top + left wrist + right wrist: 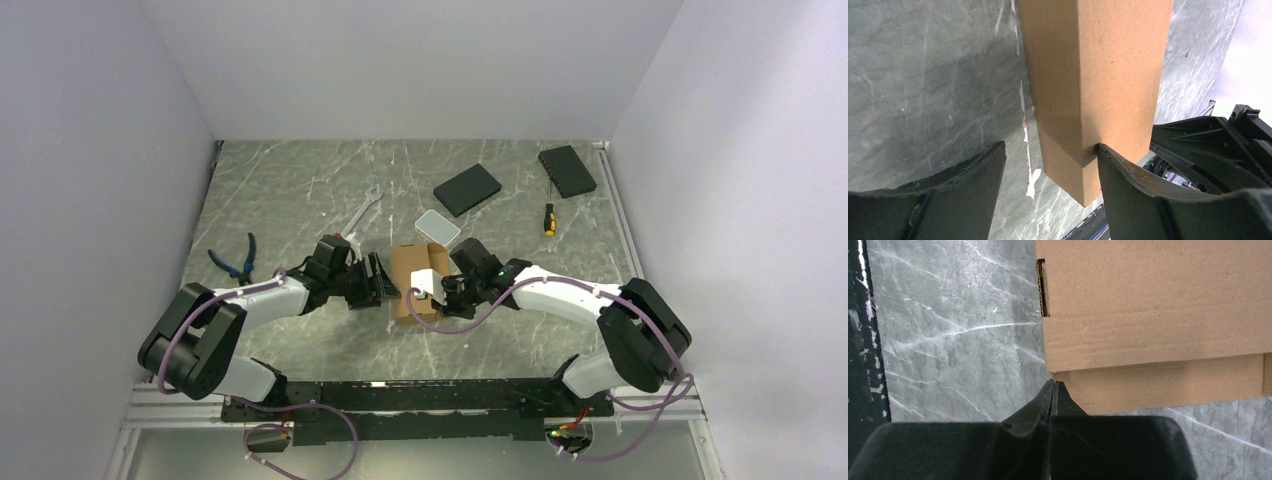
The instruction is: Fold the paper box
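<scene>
I saw the paper box (410, 285) sitting mid-tabletop (300, 190), between both arms. It was plain brown corrugated cardboard, already formed into a small carton with crisp creased edges. In the right wrist view, a top panel overlapped a darker flap below, and a narrow slot at its left edge showed the fluted core. My left pincer (1050, 150) stood released around one lower corner, one finger (1128, 175) touching the cardboard. My right pincer (1053, 385) was clenched on nothing, its tips meeting the flap's corner.
</scene>
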`<state>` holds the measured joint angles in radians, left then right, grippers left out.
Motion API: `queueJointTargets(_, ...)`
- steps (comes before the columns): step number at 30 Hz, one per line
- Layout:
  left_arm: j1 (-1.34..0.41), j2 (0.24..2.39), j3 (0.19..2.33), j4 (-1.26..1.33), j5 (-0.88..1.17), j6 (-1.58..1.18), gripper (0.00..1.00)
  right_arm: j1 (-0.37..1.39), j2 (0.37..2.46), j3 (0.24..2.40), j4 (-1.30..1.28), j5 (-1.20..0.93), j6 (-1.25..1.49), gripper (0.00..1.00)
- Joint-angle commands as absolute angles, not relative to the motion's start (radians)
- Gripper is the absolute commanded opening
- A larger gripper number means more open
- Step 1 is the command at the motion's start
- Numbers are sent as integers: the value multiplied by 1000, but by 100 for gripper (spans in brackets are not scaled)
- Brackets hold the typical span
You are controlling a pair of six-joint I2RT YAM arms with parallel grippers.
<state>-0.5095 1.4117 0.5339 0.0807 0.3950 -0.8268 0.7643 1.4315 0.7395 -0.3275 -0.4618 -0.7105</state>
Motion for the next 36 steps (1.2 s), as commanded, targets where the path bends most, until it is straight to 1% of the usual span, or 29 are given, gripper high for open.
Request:
queueJointTargets(1, -512, 1394, 546, 44, 394, -793, 72, 760, 1440, 770, -351, -447, -711, 0)
queueJointTargets(16, -512, 1396, 554, 40, 399, -790, 72, 759, 1453, 792, -367, -446, -683, 0)
queueJointTargets(26, -512, 1410, 555, 58, 406, -795, 72, 759, 1408, 772, -347, -517, -700, 0)
queueJointTargets(36, -512, 1398, 551, 44, 397, -793, 72, 741, 1437, 786, -423, -499, -765, 0)
